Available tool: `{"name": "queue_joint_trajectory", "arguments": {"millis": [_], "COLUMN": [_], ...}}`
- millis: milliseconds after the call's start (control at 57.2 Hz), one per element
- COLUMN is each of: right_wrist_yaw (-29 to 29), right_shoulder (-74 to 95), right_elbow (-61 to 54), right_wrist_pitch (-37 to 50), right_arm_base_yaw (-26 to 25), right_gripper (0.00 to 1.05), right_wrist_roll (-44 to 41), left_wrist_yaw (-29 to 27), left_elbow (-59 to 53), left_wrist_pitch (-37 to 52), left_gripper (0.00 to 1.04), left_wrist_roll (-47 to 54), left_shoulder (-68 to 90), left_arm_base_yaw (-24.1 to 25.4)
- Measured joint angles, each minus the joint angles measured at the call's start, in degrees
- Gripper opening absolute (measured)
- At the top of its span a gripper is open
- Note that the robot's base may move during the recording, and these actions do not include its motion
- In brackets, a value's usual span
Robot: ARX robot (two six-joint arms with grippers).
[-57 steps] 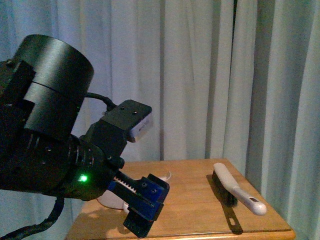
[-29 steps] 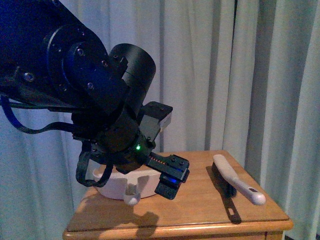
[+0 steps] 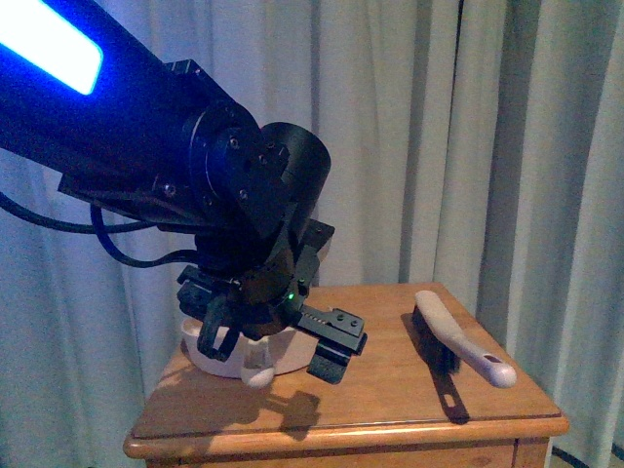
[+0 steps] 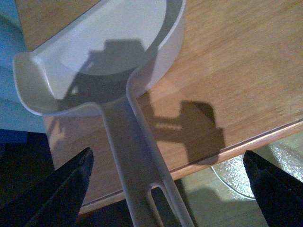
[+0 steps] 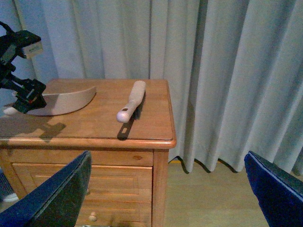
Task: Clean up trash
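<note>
Both jaws of left gripper (image 4: pixel 165 189) spread wide; white plastic dustpan (image 4: pixel 109 52) ahead, its long handle (image 4: pixel 137 165) running straight between them, ungrasped. Front: dustpan sits on wooden nightstand (image 3: pixel 390 390), white-handled black-bristled brush (image 3: pixel 453 346) well right. Right wrist: right gripper (image 5: pixel 165 189) spread, empty, well apart.

One white dustpan (image 3: pixel 222 366), one hand brush (image 3: pixel 458 347), one wooden nightstand (image 3: pixel 390 392)
</note>
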Motion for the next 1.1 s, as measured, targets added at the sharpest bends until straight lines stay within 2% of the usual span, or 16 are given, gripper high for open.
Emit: {"name": "queue_joint_trajectory", "arguments": {"millis": [332, 909, 1101], "right_wrist_yaw": [0.0, 0.0, 0.0], "right_shoulder": [0.0, 0.0, 0.0], "right_elbow": [0.0, 0.0, 0.0], "right_wrist_pitch": [0.0, 0.0, 0.0], "right_arm_base_yaw": [0.0, 0.0, 0.0], "right_gripper": [0.97, 0.97, 0.97], "right_wrist_roll": [0.0, 0.0, 0.0], "left_wrist_yaw": [-0.8, -1.6, -1.6], "left_elbow": [4.1, 0.6, 0.5], "left_wrist_pitch": [-2.0, -0.7, -0.6], "left_gripper": [0.97, 0.97, 0.65], "left_wrist_roll": [-1.2, -0.9, -0.5], "left_shoulder": [4.2, 4.3, 4.2], "left_arm_base_yaw": [1.5, 4.3, 4.4]}}
